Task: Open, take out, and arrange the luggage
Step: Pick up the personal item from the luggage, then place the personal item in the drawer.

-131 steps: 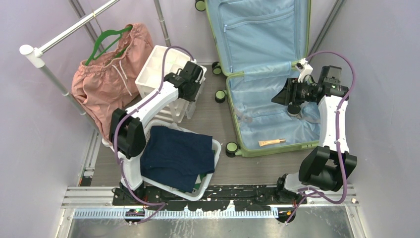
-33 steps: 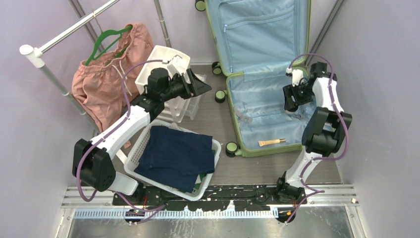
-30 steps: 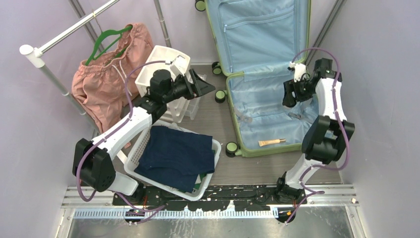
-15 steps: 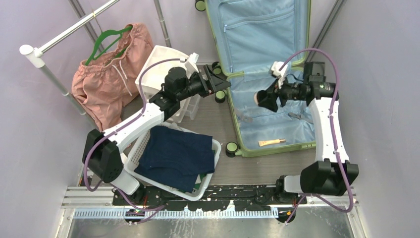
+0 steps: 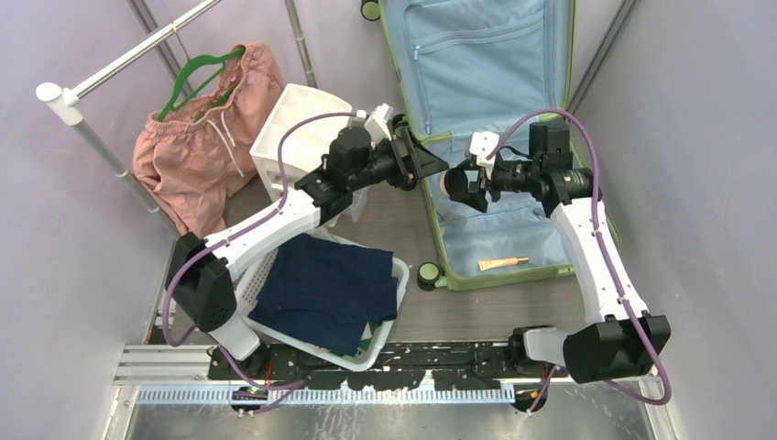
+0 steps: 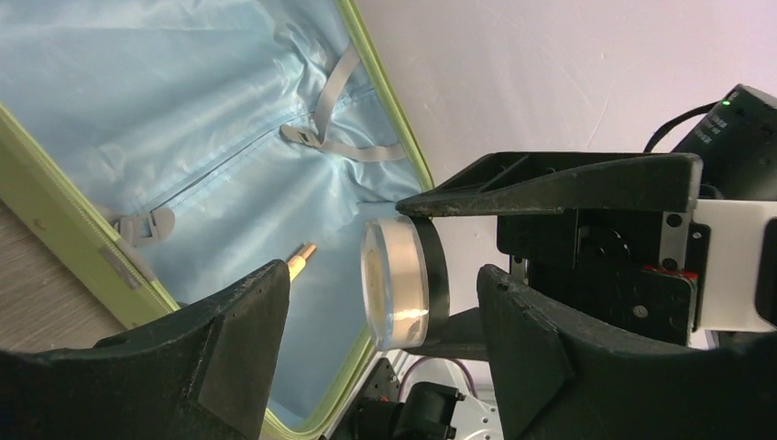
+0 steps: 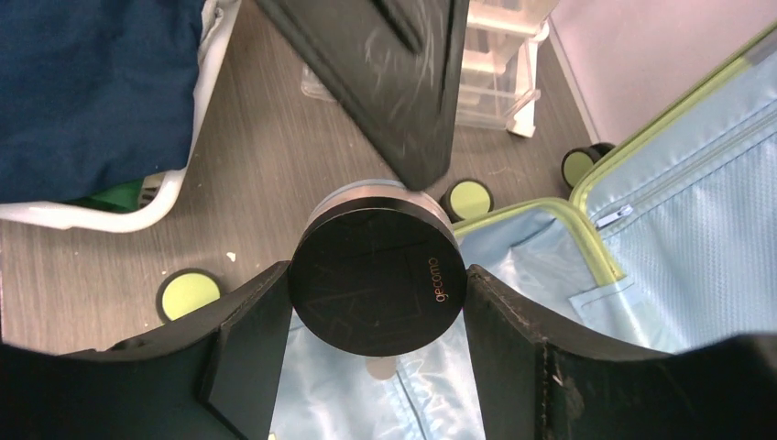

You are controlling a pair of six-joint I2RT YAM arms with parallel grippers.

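The luggage (image 5: 438,220) lies open on the floor, a light-green shell with blue lining, its lid leaning on the back wall. My right gripper (image 5: 458,183) (image 7: 376,275) is shut on a round clear jar with a black lid (image 5: 452,183) (image 7: 376,275) (image 6: 399,284). It holds the jar in the air over the case's left edge. My left gripper (image 5: 429,165) (image 6: 383,275) is open and points at the jar, which shows in the gap between its fingers. One left finger (image 7: 403,82) ends right behind the jar. A small tan tube (image 5: 502,263) lies in the lining.
A white basket (image 5: 399,275) with a dark-blue garment (image 5: 325,289) stands at the near left. Behind it are a white drawer unit (image 5: 289,137) and pink shorts (image 5: 197,147) on a green hanger on a rail. Walls close in on both sides.
My right gripper has carried the jar up from the right side of the case to its left edge. The left arm has stretched right from the drawer unit to meet it.
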